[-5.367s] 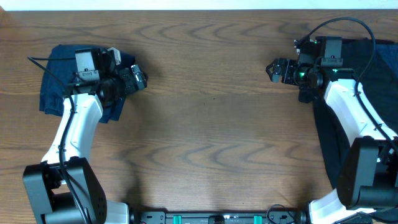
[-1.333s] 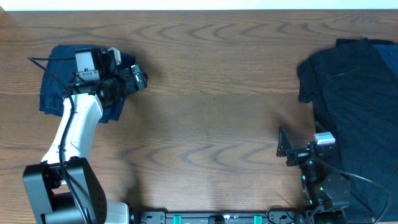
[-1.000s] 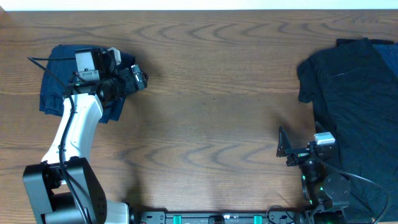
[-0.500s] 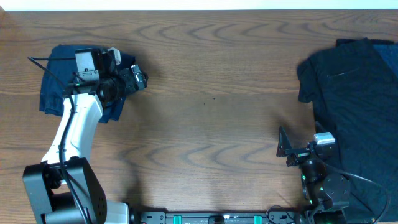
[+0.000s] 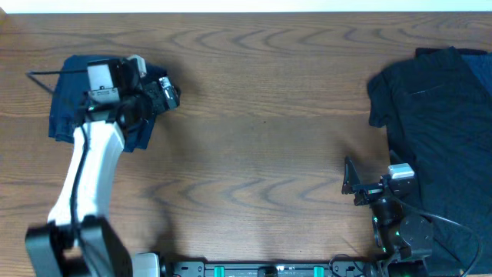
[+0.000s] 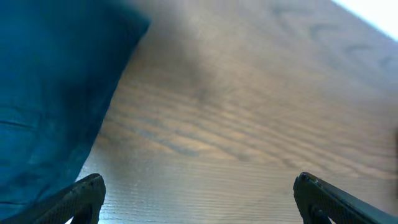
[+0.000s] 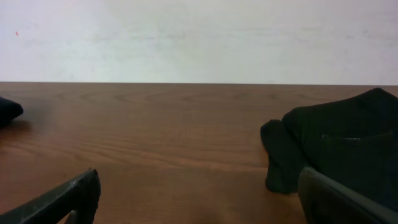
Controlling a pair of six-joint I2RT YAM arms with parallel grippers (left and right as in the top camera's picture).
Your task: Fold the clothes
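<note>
Grained wood table point(image 5: 261, 115) bears rumpled dark clothes point(image 5: 438, 115); left hand point(image 6: 196, 199), right hand point(image 7: 199, 193) splayed.

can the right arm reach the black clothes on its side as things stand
Probably yes: the right gripper is open and empty, and the black garment lies spread close beside it with only bare table between.

You see navy garment point(image 6: 50, 93) filling left side of frame, surface soft, one faint crease low down. Its edge runs slanted from top toward lower left. Rest is brown wood-grain desk point(image 6: 249, 112), blurred. Left pincer point(image 6: 199, 188) stands wide apart; only two dark fingertips point(image 6: 84, 194) show, one at each bottom corner. Left fingertip sits at garment edge; contact you cannot tell. Pale strip point(image 6: 380, 11) in top right corner.
</note>
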